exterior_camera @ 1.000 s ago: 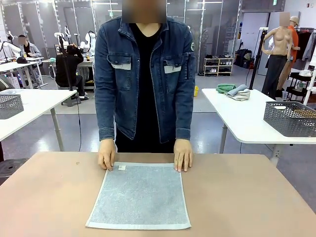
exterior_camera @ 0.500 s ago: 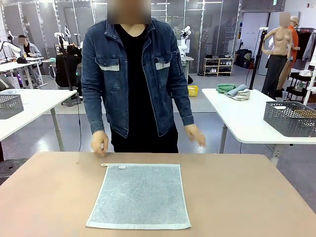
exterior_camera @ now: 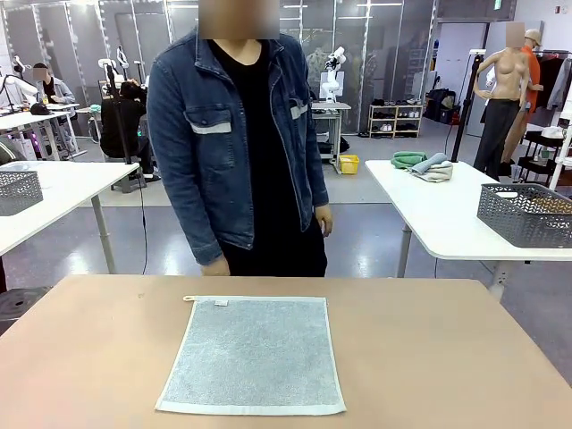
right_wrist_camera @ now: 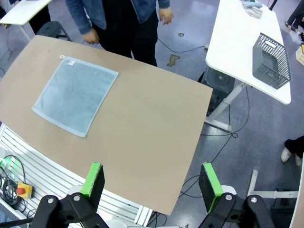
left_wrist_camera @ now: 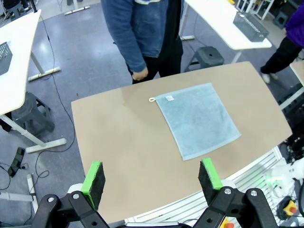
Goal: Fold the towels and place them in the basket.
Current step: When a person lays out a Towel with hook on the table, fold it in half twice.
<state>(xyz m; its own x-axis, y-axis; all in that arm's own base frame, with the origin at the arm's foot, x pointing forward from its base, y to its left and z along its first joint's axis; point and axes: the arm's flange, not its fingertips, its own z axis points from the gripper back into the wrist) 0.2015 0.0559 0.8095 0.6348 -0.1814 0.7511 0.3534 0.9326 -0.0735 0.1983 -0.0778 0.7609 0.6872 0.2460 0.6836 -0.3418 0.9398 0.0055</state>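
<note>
A pale blue-grey towel (exterior_camera: 254, 354) lies flat and unfolded on the brown table (exterior_camera: 447, 357), its small loop and white label at the far left corner. The same towel (left_wrist_camera: 197, 118) appears in the left wrist view and, in the right wrist view, the towel (right_wrist_camera: 76, 95) sits at the table's left part. My left gripper (left_wrist_camera: 152, 178) hangs open high above the table's near side. My right gripper (right_wrist_camera: 151, 183) is open too, high over the table's right edge. Both hold nothing. A dark grey mesh basket (exterior_camera: 525, 213) stands on the white side table at the right, also seen as the basket (right_wrist_camera: 270, 59).
A person in a denim jacket (exterior_camera: 237, 143) stands at the far edge, hands off the table. Another grey basket (exterior_camera: 18, 190) rests on a white table at the left. Folded cloths (exterior_camera: 424, 164) lie on the right white table (exterior_camera: 438, 214).
The person lifted both hands off the towel's far corners, straightened up and shifted slightly left. The towel stays flat where it was.
</note>
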